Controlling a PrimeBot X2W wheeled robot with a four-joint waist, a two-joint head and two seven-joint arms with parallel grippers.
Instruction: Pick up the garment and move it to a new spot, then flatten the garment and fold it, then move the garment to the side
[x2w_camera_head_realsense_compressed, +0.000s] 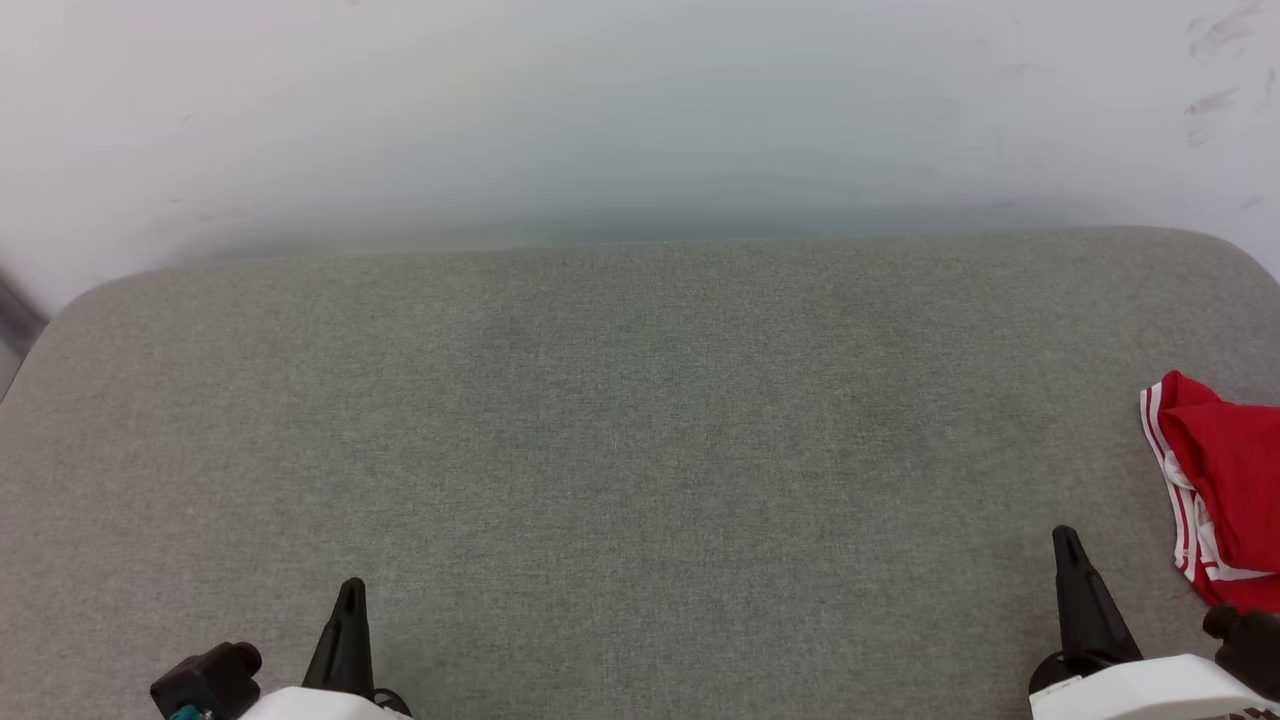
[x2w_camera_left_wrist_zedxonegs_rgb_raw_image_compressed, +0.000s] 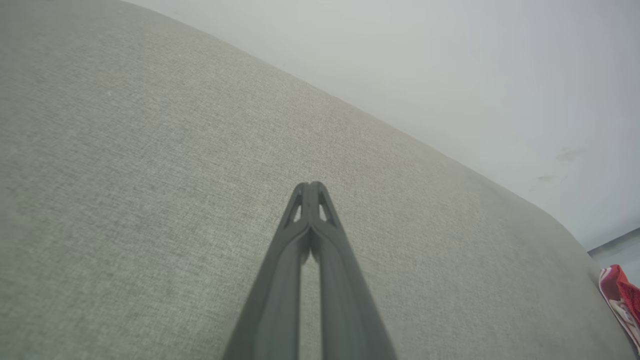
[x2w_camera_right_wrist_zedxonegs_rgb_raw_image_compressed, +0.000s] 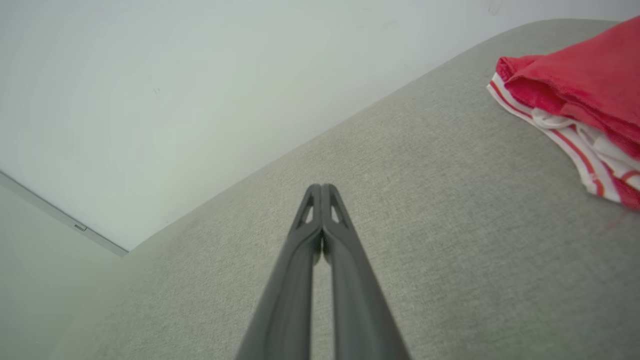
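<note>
My left gripper (x2w_camera_head_realsense_compressed: 350, 588) and my right gripper (x2w_camera_head_realsense_compressed: 1066, 538) hover low over a grey woven cushion (x2w_camera_head_realsense_compressed: 640, 430), each with its two dark fingers pressed together, clasping nothing. The red jersey T-shirt (x2w_camera_head_realsense_compressed: 1225, 480) lies folded at the cushion's right edge, striped red-and-white trim showing, near my right gripper but apart from its fingertips. A pale wall (x2w_camera_head_realsense_compressed: 640, 120) stands behind.

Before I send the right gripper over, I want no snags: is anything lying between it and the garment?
Nothing visible does. Just grey cushion lies between the shut right gripper and the garment, which sits to its right.
</note>
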